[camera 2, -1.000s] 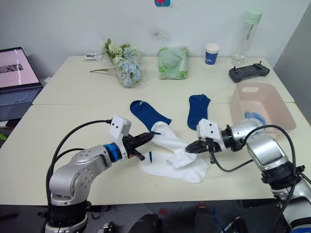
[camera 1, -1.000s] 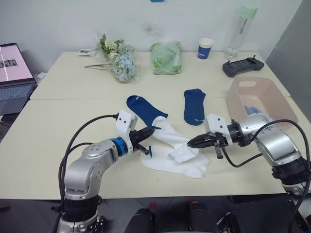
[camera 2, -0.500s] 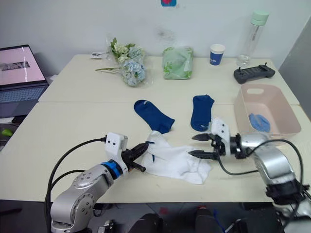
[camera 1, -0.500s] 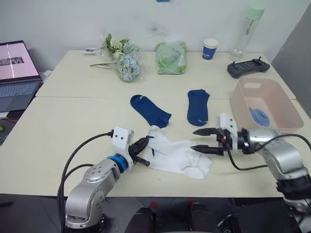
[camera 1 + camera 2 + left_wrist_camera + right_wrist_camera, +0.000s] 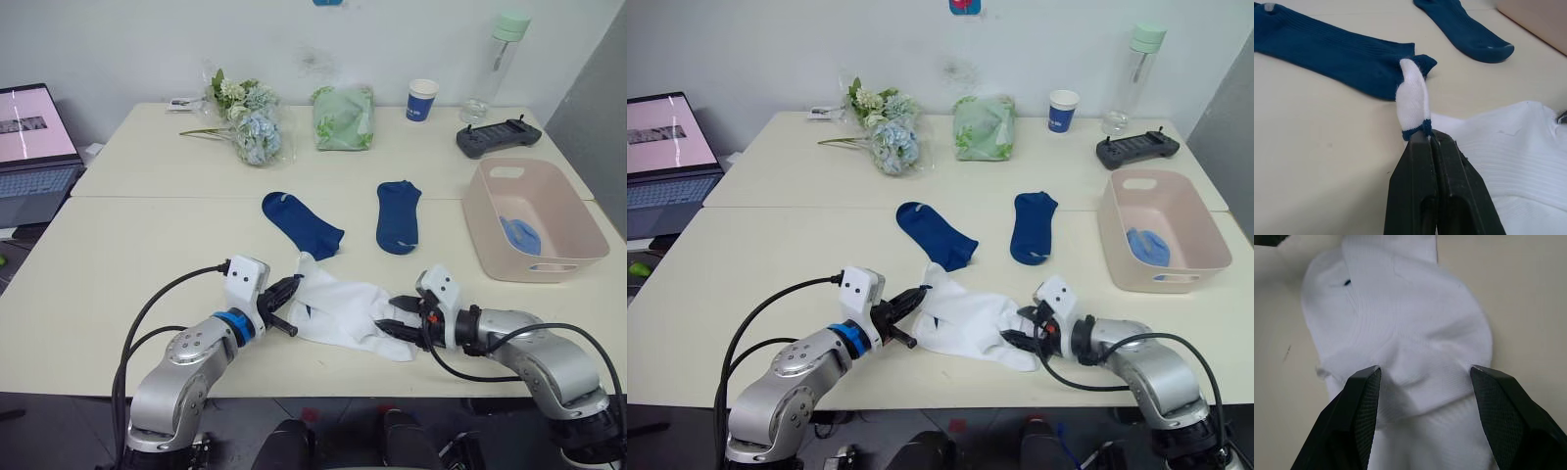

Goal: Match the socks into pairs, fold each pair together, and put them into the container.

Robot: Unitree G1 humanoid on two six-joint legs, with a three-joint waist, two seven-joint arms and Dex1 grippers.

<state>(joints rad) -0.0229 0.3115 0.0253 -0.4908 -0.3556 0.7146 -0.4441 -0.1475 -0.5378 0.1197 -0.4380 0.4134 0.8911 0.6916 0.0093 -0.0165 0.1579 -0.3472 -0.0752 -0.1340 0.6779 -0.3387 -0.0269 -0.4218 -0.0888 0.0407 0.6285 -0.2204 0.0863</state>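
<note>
— From the head, what's on the table?
— White socks (image 5: 348,311) near the front edge, two navy socks (image 5: 300,223) behind, pink tub (image 5: 534,220) to the right (something blue inside).
— Left wrist?
— Left gripper (image 5: 1431,142) clamped on the white cuff.
— Right wrist?
— Right gripper (image 5: 1422,374) spread wide, fingertips (image 5: 1365,382) pressing the white fabric.

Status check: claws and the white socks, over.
Left claw shut on the white socks' dark-trimmed cuff. Right claw open, straddling their other end. Navy socks flat on table beyond; light blue in the container. Nothing in the way.
</note>
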